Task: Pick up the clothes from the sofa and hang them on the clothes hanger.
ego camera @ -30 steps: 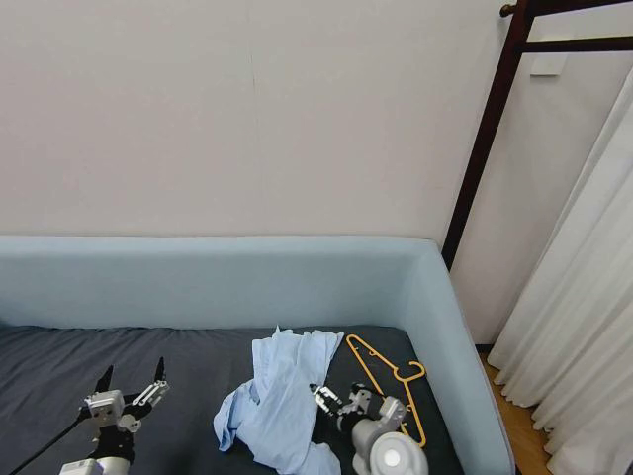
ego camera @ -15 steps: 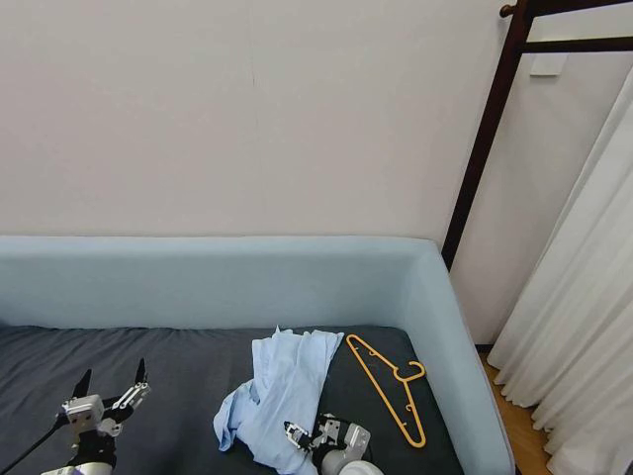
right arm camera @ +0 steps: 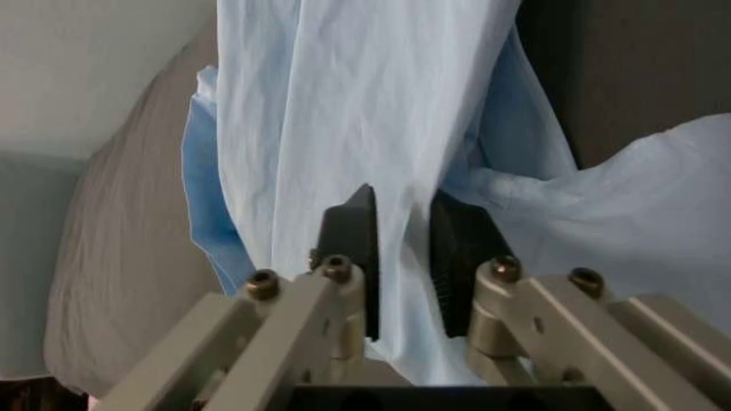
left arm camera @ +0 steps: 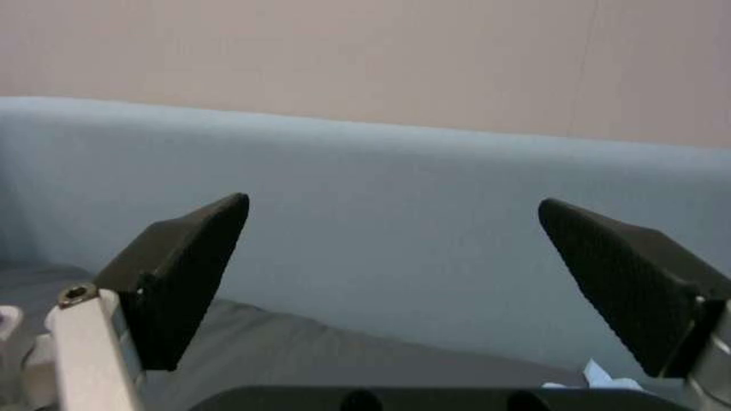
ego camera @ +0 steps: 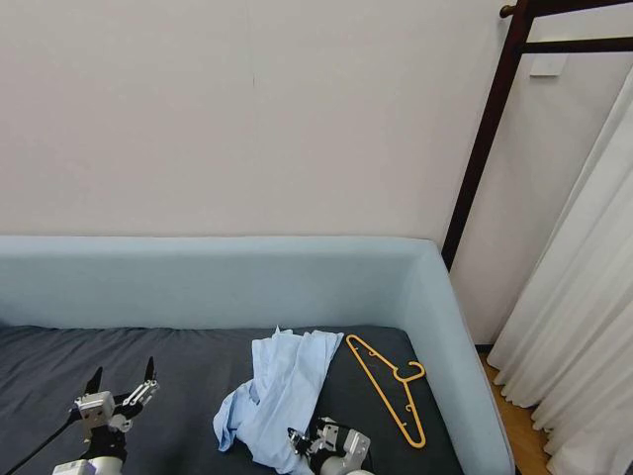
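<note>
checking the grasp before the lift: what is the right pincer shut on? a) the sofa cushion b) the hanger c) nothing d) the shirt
d: the right wrist view shows the right pincer closed on a fold of the shirt.

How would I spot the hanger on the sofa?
Find the pale blue sofa and look at the right end of its dark seat. Beside the crumpled light blue shirt pinched by the right claw, far from the open left claw, lies the hanger. It is the only thin orange shape with a hook.
</note>
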